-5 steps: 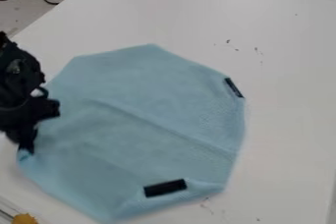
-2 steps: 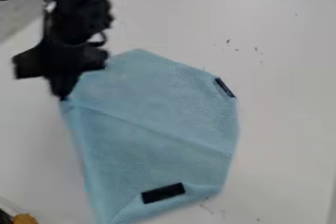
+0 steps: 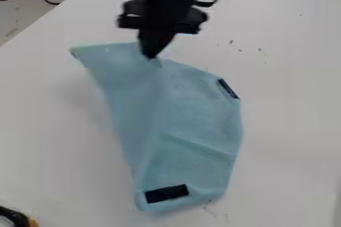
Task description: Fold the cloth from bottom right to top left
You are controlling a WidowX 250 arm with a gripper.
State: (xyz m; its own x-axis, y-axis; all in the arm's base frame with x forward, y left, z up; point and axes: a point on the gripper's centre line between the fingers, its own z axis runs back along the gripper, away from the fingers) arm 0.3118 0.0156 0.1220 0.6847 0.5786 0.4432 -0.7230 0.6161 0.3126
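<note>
Pinching the cloth (image 3: pixel 200 116) at its upper edge, the gripper (image 3: pixel 151 56) has a free corner (image 3: pixel 83 53) to its picture-left, most cloth below and picture-right.

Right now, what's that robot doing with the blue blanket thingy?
The black robot gripper is holding a light blue cloth by its top edge, above a white table. It seems to be folding it. The cloth's left side looks lifted and slanted, so the fold isn't lying flat yet. Two black patches show on the cloth, one near the bottom and one at the right edge.
</note>
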